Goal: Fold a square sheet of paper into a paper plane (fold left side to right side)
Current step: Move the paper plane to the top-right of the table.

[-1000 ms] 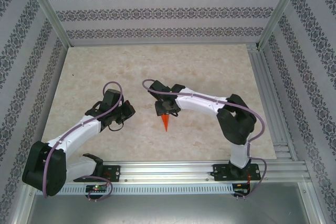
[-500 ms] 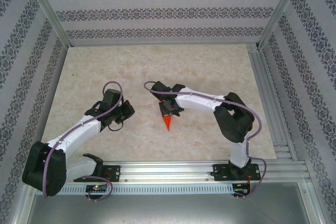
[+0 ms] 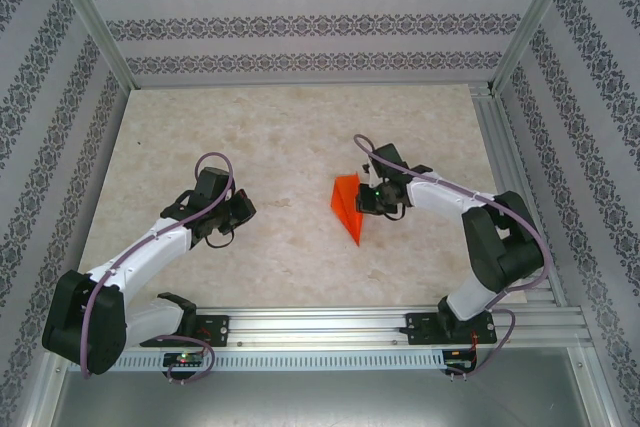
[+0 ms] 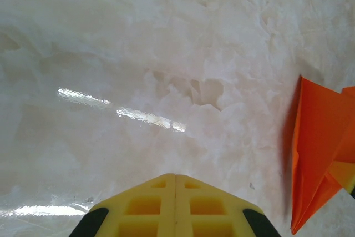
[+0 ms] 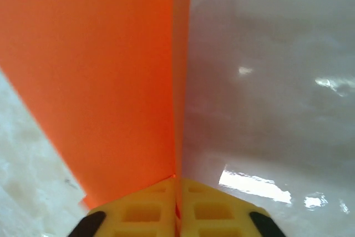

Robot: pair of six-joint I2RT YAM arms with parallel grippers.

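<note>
Paper plane (image 3: 348,205) is sitting on the table (image 3: 260,127), right of centre, nose pointing toward the bases. Right gripper (image 3: 372,197) is pinching its right edge, pads pressed together on the paper. Left gripper (image 3: 240,209) is resting closed, empty, well apart. The paper is looking light, floppy and easily creased; gripping near a fold seems safest. The right wrist view is showing the pinch; the overhead view is giving the whole wedge.

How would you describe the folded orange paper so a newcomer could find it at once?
On the marble-patterned table, look right of centre, at the right pincer. The folded orange paper pinched there is a pointed wedge, the only orange thing.
</note>
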